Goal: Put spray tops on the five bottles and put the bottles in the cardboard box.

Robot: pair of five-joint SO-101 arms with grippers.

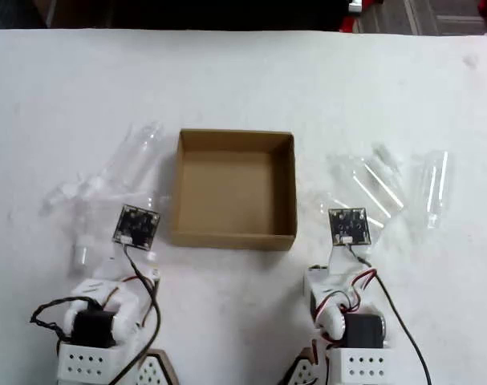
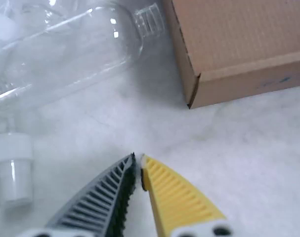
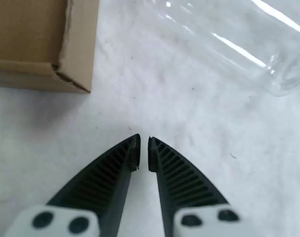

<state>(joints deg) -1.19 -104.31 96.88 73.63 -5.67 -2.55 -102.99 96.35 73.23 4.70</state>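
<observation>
The left gripper (image 2: 138,165), one finger grey and one yellow, hangs just over the white table (image 2: 248,163) with its jaws all but closed on nothing. It is near a corner of the cardboard box (image 2: 238,49), with a clear bottle (image 2: 65,54) lying on its side beyond and a small white cylindrical piece (image 2: 11,168) standing nearby. The right gripper (image 3: 144,150), both fingers black, shows only a narrow slit and holds nothing, beside another box corner and a second bottle (image 3: 229,34) lying on the table.

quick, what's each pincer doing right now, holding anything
Left pincer: closed, holding nothing.
Right pincer: closed, holding nothing.
</observation>
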